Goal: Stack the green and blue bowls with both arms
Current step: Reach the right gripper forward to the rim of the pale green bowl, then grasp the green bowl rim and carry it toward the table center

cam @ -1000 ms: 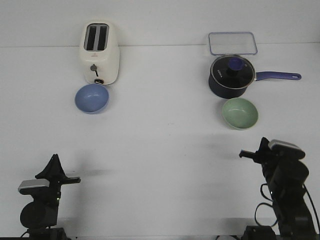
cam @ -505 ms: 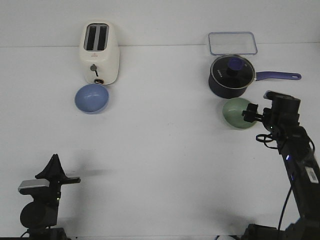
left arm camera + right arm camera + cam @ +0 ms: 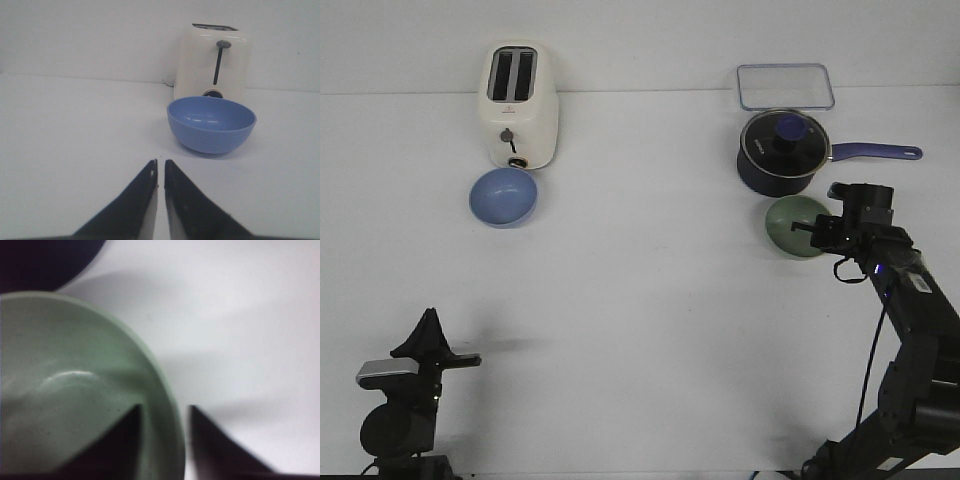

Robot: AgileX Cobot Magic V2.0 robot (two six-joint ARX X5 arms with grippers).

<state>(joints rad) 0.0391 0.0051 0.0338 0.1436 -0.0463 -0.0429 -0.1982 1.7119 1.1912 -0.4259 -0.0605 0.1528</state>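
Observation:
The pale green bowl (image 3: 788,224) stands on the white table just in front of the navy saucepan. My right gripper (image 3: 812,231) is at its right rim. In the right wrist view the gripper (image 3: 165,410) is open and straddles the rim of the green bowl (image 3: 65,390), with one finger inside and one outside. The blue bowl (image 3: 504,196) stands in front of the toaster at the far left. My left gripper (image 3: 428,320) is shut and empty near the front left edge. In the left wrist view this gripper (image 3: 160,162) points at the blue bowl (image 3: 211,123) from well short of it.
A cream toaster (image 3: 520,105) stands right behind the blue bowl and shows in the left wrist view (image 3: 215,60). A navy saucepan (image 3: 780,152) with a glass lid and a handle to the right stands behind the green bowl. A clear rectangular container (image 3: 785,87) lies behind it.
My right arm has reached forward from the front right edge to the green bowl, and its fingers now straddle the bowl's right rim. The left arm and both bowls have not moved.

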